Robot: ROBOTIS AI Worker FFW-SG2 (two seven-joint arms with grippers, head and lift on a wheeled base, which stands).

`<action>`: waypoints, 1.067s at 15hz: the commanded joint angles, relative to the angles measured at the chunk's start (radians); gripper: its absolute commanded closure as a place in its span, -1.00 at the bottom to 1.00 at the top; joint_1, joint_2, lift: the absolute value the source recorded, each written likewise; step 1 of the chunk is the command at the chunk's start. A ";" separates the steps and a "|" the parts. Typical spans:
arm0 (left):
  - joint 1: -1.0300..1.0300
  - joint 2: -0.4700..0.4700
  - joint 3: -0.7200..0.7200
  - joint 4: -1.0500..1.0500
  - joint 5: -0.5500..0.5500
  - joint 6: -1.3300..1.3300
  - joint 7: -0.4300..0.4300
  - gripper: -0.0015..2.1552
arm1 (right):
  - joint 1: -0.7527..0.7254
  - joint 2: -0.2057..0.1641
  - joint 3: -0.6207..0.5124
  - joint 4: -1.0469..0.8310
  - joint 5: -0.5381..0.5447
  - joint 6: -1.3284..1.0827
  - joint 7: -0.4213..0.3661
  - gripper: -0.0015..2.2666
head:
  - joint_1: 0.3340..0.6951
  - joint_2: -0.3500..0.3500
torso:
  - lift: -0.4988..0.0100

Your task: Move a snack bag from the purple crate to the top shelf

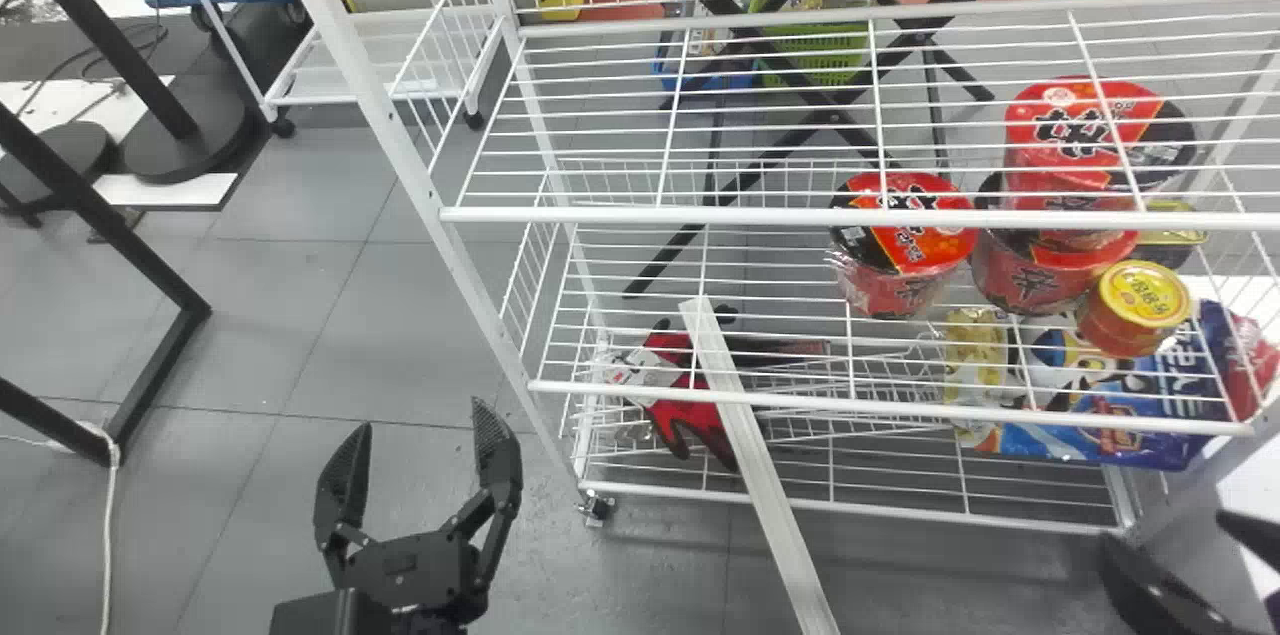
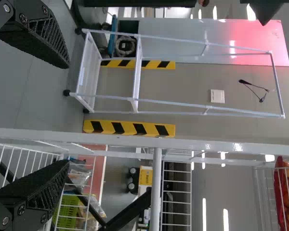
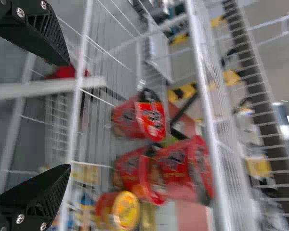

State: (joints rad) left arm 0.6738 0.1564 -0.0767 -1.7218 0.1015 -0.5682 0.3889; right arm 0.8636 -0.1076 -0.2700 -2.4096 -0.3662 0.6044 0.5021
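L gripper (image 1: 422, 413) & R gripper (image 3: 67, 114): fingers wide apart, empty; red snack bag (image 2: 281, 192) behind rack (image 1: 700, 216) wires, can't tell if it's the target. Prob. approach step: keep R clear of wires, pinch bag's edge lightly, w/o crushing

the rack (image 1: 610, 215) holds cups (image 1: 900, 250) and a tin (image 1: 1140, 297) near its right edge, bags (image 1: 1145, 445) lower; low left, a glove (image 1: 696, 423).

The wire rack (image 1: 650, 215) looks like smooth painted metal, the red tub lids (image 1: 925, 250) at right glossy, the floor (image 1: 250, 335) smooth.
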 commanded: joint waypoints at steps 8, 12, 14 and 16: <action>-0.036 0.000 -0.008 0.047 0.014 0.009 -0.008 -0.89 | -0.052 0.109 -0.598 -0.140 -0.408 0.641 0.150 -0.93 | 1.00 0.20 | -0.81; -0.054 0.000 -0.018 0.070 0.014 0.012 -0.011 -0.89 | -0.267 0.109 -1.012 -0.137 -0.504 0.968 0.257 -0.93 | 1.00 -0.15 | -0.81; -0.060 0.000 -0.026 0.073 0.014 0.021 -0.011 -0.89 | -0.342 0.109 -1.140 -0.109 -0.481 0.968 0.288 -0.93 | 1.00 -0.47 | -0.81; -0.063 0.000 -0.029 0.073 0.012 0.031 -0.013 -0.89 | -0.350 0.080 -1.196 -0.028 -0.447 0.968 0.288 -0.92 | 1.00 -0.76 | -0.81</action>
State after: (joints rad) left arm 0.6120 0.1563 -0.1038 -1.6493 0.1141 -0.5451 0.3772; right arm 0.5249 -0.0063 -1.4235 -2.4926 -0.8364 1.5686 0.7908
